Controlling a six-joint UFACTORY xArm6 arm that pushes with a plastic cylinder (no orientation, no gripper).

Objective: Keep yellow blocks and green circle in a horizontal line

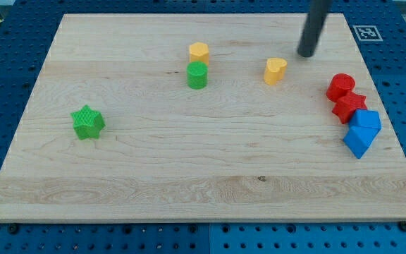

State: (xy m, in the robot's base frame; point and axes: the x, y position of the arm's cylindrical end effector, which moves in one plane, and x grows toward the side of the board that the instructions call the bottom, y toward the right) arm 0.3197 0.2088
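Observation:
A yellow hexagon block (199, 52) lies near the board's top centre. The green circle block (197, 75) sits just below it, touching or nearly touching. A yellow heart block (275, 70) lies to the right of them. My tip (306, 55) is up and to the right of the yellow heart, a short gap away. The rod rises out of the view's top.
A green star block (87, 122) lies at the left. At the right edge a red circle (340, 87), a red star (349, 106) and two blue blocks (364, 121) (358, 142) cluster together. The wooden board (189, 183) rests on a blue pegboard.

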